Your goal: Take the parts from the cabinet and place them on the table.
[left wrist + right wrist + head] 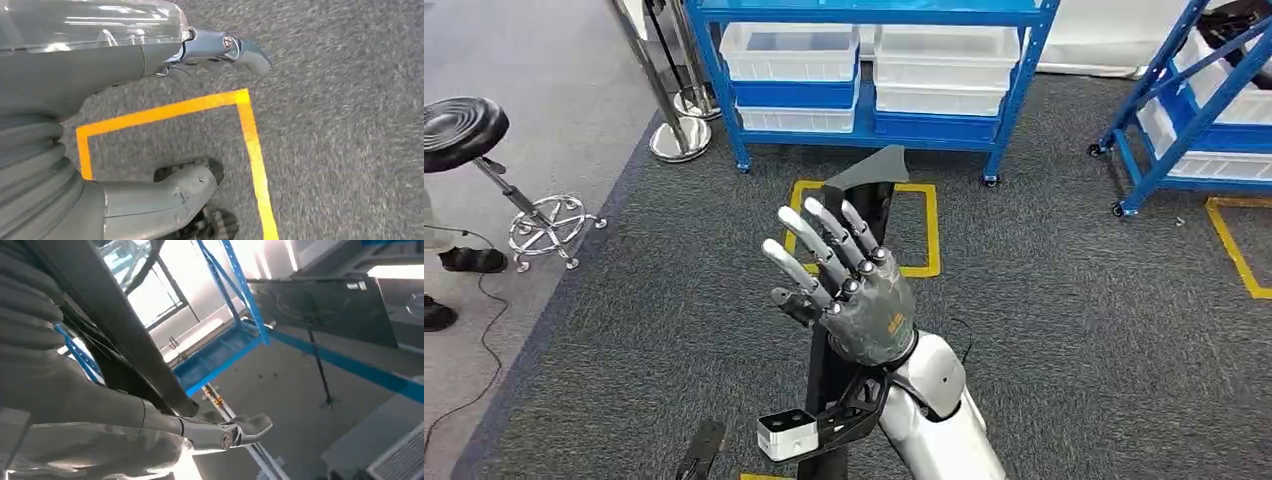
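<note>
One long dark part [844, 300] rests against my right hand [864, 300], fingers [809, 262] spread, so I'd close firmly before turning from the 12 o'clock rack [869, 75].

Your head view is evenly lit and sharp; the right wrist view blows out toward eleven o'clock; the carpet [340, 125] smears at three.
</note>
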You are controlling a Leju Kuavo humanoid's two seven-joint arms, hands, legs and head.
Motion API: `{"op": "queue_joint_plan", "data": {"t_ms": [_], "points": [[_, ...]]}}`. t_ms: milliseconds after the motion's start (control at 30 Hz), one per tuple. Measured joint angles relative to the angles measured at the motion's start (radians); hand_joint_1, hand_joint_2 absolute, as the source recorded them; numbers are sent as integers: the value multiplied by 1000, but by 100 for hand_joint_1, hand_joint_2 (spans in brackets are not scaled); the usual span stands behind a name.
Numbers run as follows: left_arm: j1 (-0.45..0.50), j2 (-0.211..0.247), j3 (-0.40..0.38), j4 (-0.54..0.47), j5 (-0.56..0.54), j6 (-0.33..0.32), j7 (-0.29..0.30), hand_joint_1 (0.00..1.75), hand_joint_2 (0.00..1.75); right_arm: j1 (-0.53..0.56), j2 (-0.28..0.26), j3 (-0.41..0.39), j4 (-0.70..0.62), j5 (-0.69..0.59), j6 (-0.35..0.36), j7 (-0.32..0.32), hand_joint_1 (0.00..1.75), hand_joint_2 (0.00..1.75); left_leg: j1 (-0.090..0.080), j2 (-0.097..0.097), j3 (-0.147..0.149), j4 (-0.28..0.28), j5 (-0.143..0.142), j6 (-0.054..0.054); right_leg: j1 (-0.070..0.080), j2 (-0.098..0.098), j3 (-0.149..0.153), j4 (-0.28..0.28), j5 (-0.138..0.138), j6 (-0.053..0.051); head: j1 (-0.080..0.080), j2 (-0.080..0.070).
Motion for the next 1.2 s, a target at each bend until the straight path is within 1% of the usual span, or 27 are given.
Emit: {"op": "queue_joint_plan", "data": {"t_ms": [67,100,133,167,233,267,300,433,467,533,600,633,667,700,733,767,800,833,900,933,967,1000,1033,1100,1133,1167,1200], "points": [[-2,0,0,0,1,-1,-4,0,175,1,0,0,-3,7,0,-3,0,175,3,19,-70,153,-71,-8,5,-19,-1,0,-1,-2,0,0],[0,0,0,0,1,-1,-5,0,175,1,0,-1,-3,11,0,-8,0,175,3,22,-103,224,-94,-10,7,-30,-2,0,-2,-4,0,0],[1,0,0,0,2,-1,-5,0,175,1,0,-1,-3,12,0,-8,0,175,3,23,-112,245,-91,-9,8,-38,-2,0,-2,-5,0,0],[3,0,0,0,2,-1,-5,0,175,1,0,-1,-4,13,0,-8,0,175,3,24,-99,219,-68,-7,9,-46,-1,0,-2,-5,0,0],[2,0,0,0,4,-2,-4,0,175,1,0,-1,-7,14,0,-8,0,175,1,37,-11,52,18,3,11,-64,2,0,-3,-4,0,0],[0,0,0,0,5,-2,-4,0,175,0,0,-1,-11,17,0,-8,0,175,-6,76,41,-46,51,15,13,-73,5,0,-4,-3,0,0],[-4,0,0,0,8,-2,-3,0,175,0,0,-1,-14,22,0,-8,0,175,-19,111,50,-71,33,23,17,-82,5,0,-5,0,1,0],[-1,-1,3,0,15,-1,-1,0,175,-1,0,-1,-16,31,0,-7,0,175,-22,68,40,-82,47,40,18,-115,13,-8,-3,20,0,0],[2,-3,4,0,15,0,-1,0,175,-2,-1,-1,-17,31,0,-7,0,175,-6,57,58,-99,59,46,15,-101,13,1,-14,28,1,0],[-4,-6,4,0,15,0,-1,0,175,-2,-2,-1,-21,31,0,-6,0,175,-8,38,54,-104,68,56,13,-33,-31,102,-84,29,1,0],[-4,-8,6,0,15,0,1,0,175,0,-3,-1,-21,31,0,-6,0,175,-8,16,49,-102,68,57,12,-14,-108,259,-147,33,1,0],[-2,-8,7,0,16,0,3,0,175,0,-3,-1,-20,32,0,-6,0,175,-8,4,48,-98,68,57,12,-13,-129,297,-150,34,1,0],[0,-8,8,0,16,0,5,0,175,0,-3,-1,-20,34,0,-5,0,175,-8,-9,47,-95,67,56,11,-13,-128,286,-126,35,1,0],[1,-8,8,0,16,1,6,0,175,0,-3,-1,-20,37,0,-5,0,175,-6,-23,48,-92,66,54,9,-11,-104,231,-83,35,1,0],[1,-10,8,0,16,1,6,0,175,0,-3,-1,-20,41,0,-5,0,175,-4,-38,48,-88,64,51,6,-3,-65,145,-32,34,1,0],[1,-11,9,0,17,1,6,0,175,0,-3,-1,-20,45,0,-5,0,175,-3,-50,47,-82,60,45,4,19,-28,62,8,32,2,0],[0,-15,10,1,17,1,6,0,175,0,-4,-1,-20,48,0,-5,0,175,-4,-60,40,-73,56,39,1,71,-10,20,3,28,1,0],[-2,-16,11,1,17,1,6,0,175,0,-3,-1,-21,49,0,-4,0,175,-5,-71,30,-64,53,33,-3,67,-8,8,1,27,1,0],[0,-16,13,1,18,1,5,0,175,0,-3,-1,-21,49,0,-2,0,175,5,-85,24,-70,59,17,10,52,-10,9,2,20,1,0],[3,-16,14,1,18,1,5,0,175,-1,-2,-1,-21,49,0,-2,0,175,4,-95,22,-75,62,11,5,40,-5,3,5,15,1,0],[6,-15,15,1,18,2,5,0,175,-1,0,-1,-21,50,0,-2,0,175,5,-72,20,-66,57,9,-4,25,0,-7,11,7,1,0],[5,-15,15,1,18,2,5,0,175,-2,0,-1,-21,52,0,-2,0,175,-3,-19,10,-40,39,3,-4,16,4,-12,11,3,0,0],[2,-15,15,1,20,2,4,0,175,-3,0,-1,-21,53,0,-2,0,175,-1,7,-19,17,5,-2,-2,2,5,-12,11,-1,-2,0],[-1,-15,16,1,21,2,5,0,175,-3,0,-2,-20,60,0,-2,0,175,5,21,-97,171,-61,-10,1,-28,4,-11,8,-4,-2,0],[0,-15,16,1,21,2,5,0,175,-3,0,-2,-19,63,0,-2,0,175,6,24,-123,221,-73,-13,1,-40,3,-11,7,-4,-2,0],[2,-15,16,1,21,2,5,0,175,-3,0,-2,-18,63,0,-2,0,175,7,25,-126,225,-61,-14,1,-53,4,-10,5,-4,-2,0],[4,-15,16,1,22,2,5,0,175,-3,0,-2,-17,64,0,-2,0,175,7,27,-102,176,-25,-13,1,-65,5,-10,3,-2,-2,0]]}}
